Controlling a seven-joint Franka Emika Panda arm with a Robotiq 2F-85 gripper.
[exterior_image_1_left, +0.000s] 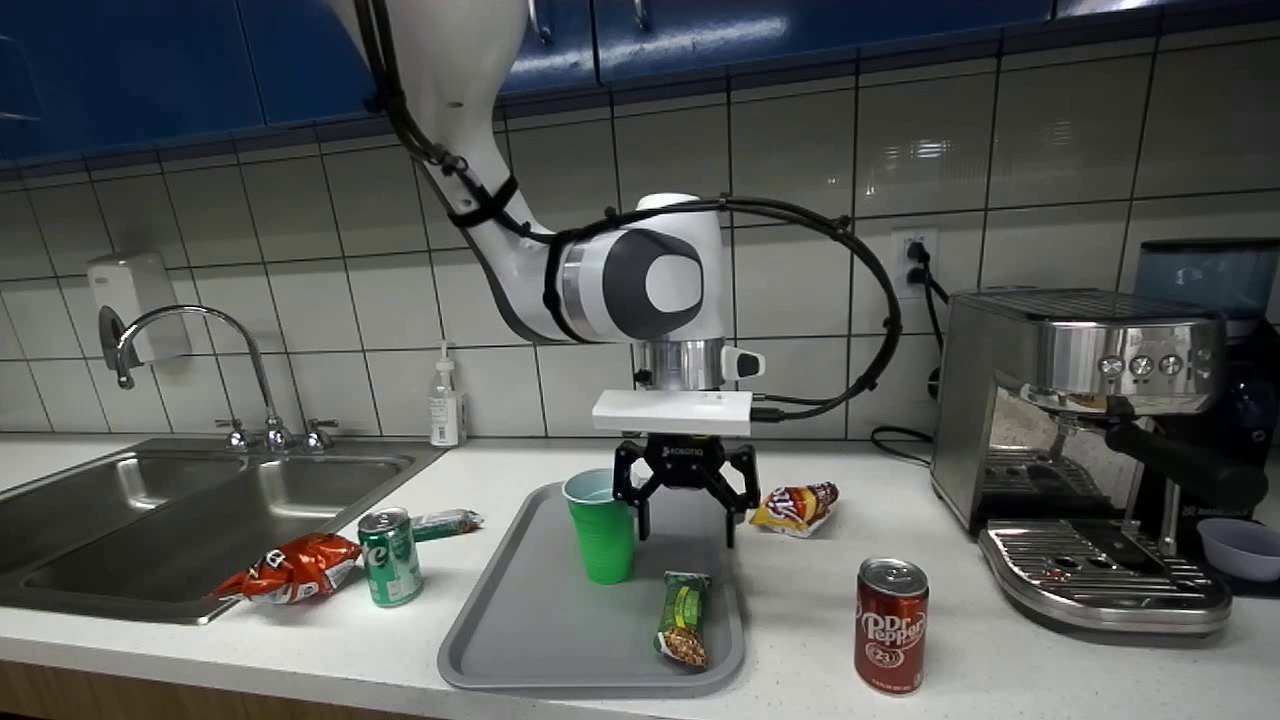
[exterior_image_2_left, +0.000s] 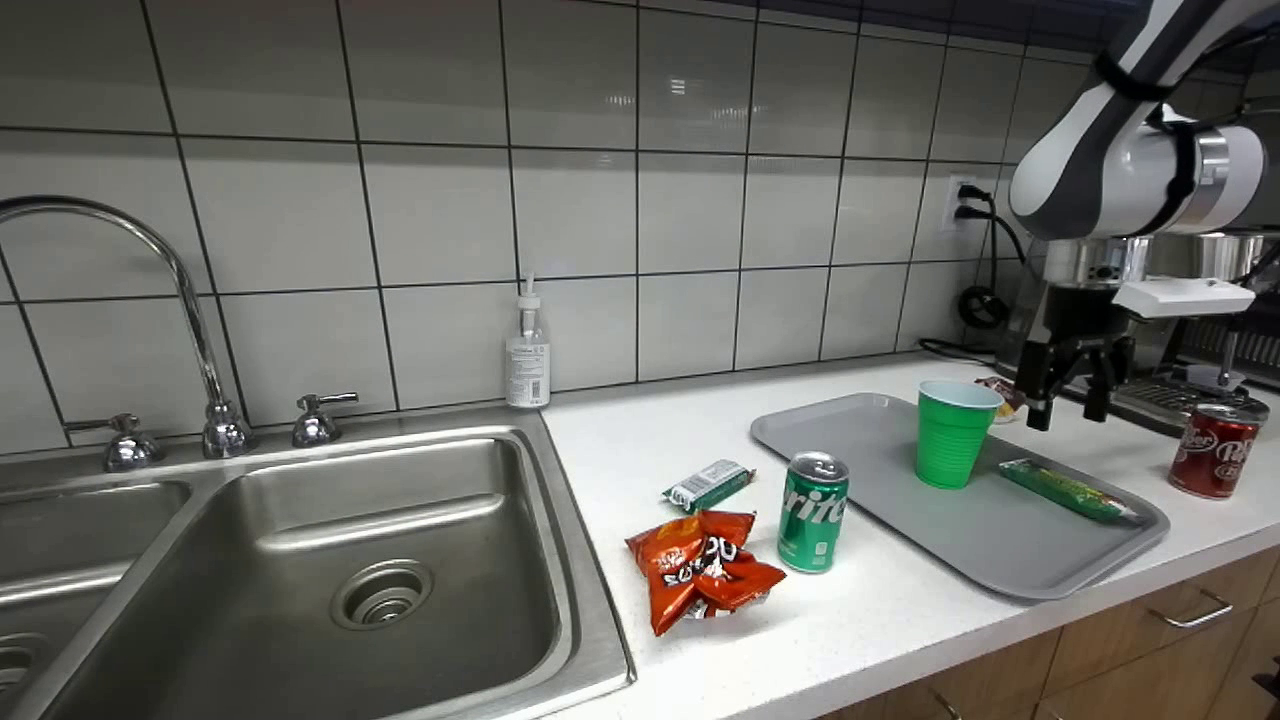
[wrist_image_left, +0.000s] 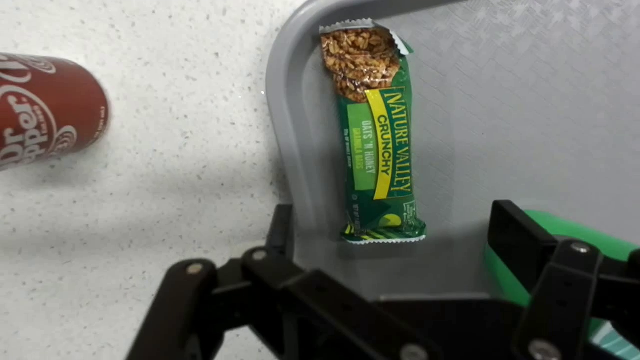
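My black gripper (exterior_image_1_left: 687, 536) hangs over the grey tray (exterior_image_1_left: 510, 640) with its fingers spread wide and nothing between them. A green granola bar (wrist_image_left: 380, 160) lies flat on the tray, its crimped end near the gap between the fingers in the wrist view. Beside the gripper stands an upright green cup (exterior_image_1_left: 603, 540), partly behind one finger (wrist_image_left: 520, 240) in the wrist view; I cannot tell whether they touch. A red Dr Pepper can (exterior_image_1_left: 891, 625) stands on the counter off the tray. Behind the gripper, a yellow and red snack bag (exterior_image_1_left: 797, 508) lies near the tray edge.
A green Sprite can (exterior_image_2_left: 813, 512), an orange snack bag (exterior_image_2_left: 703, 570) and a green wrapped bar (exterior_image_2_left: 710, 485) are between tray and steel sink (exterior_image_2_left: 400, 520). An espresso machine (exterior_image_1_left: 1090, 450) stands on the counter. A soap bottle (exterior_image_1_left: 446, 400) is by the tiled wall.
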